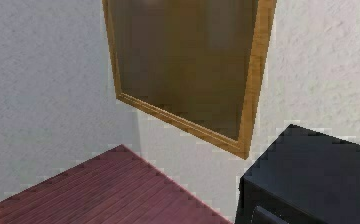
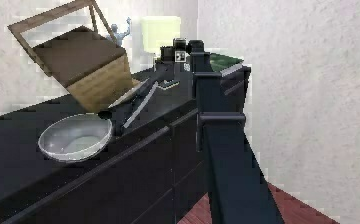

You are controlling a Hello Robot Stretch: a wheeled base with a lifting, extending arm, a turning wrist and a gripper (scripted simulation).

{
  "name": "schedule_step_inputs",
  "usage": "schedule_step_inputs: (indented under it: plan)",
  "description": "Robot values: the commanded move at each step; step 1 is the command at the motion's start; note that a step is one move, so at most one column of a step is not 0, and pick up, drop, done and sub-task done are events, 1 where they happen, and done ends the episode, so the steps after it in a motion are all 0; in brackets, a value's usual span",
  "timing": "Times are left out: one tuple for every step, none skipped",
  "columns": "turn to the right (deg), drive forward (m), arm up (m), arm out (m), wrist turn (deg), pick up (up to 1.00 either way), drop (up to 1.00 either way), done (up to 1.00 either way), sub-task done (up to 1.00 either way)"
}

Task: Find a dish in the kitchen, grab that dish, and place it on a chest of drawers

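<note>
Dark and square, the arm (image 2: 226, 150) crosses in front of the chest of drawers (image 2: 48, 190). Its gripper (image 2: 124, 120) shows against the chest's top, its two thin fingers slanting toward the one dish (image 2: 73, 140); whether it holds anything cannot be told. That grey dish sits flat on the chest's top near the front edge, mouth upward. It is round, so it has no long axis. Farther back on the chest's top are one open wicker basket (image 2: 83, 60), one small grey statuette (image 2: 119, 30), one pale yellow lamp (image 2: 160, 35) and one flat dark green thing (image 2: 223, 65), perhaps a book. Ahead, one wood-framed panel (image 1: 183, 60) hangs on the wall to the left of dark furniture (image 1: 308, 185).
</note>
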Motion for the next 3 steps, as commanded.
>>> schedule_step_inputs:
  plan:
    - [0.0,0.00,0.00,0.00,45.0,0.00,0.00,0.00,0.00]
    - [0.0,0.00,0.00,0.00,45.0,0.00,0.00,0.00,0.00]
    - [0.0,0.00,0.00,0.00,3.0,0.00,0.00,0.00,0.00]
